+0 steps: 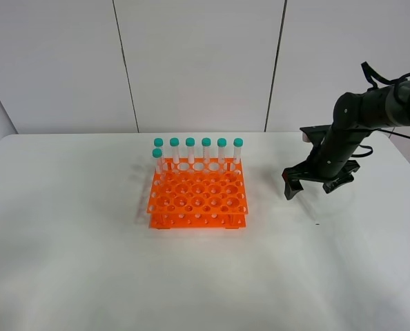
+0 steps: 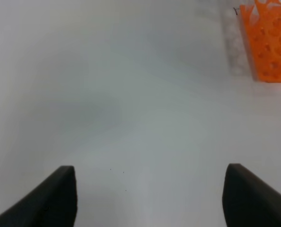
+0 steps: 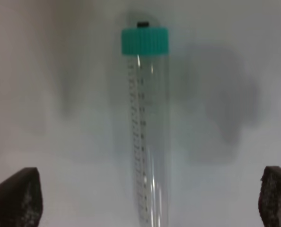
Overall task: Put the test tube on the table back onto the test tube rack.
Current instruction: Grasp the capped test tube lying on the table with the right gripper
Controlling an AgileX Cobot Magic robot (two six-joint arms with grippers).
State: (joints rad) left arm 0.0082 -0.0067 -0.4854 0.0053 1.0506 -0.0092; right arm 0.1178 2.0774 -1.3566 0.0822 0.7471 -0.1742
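The test tube (image 3: 147, 142) lies flat on the white desk (image 1: 67, 262), well off to the right side of the orange rack (image 1: 198, 200) as the high camera sees it. It is right under the right tool (image 1: 312, 185). That tool is wide open and holds nothing, with one finger on each side of the tube and not touching it. The tube's long side runs down the gap between the two fingers. Its green cap (image 3: 144, 41) is at the end away from the wrist camera, and its pointed end is out of sight. I cannot tell if the cap points toward the rack. The tube looks light, stiff and smooth, and it is round, so it may roll or slip. A good place to pinch it is on the clear part just below the cap, which leaves the pointed end free to go down into a hole. Seven other tubes (image 1: 190, 152) stand along the rack's back. The left tool (image 2: 150, 198) is also open and empty, away from the rack.
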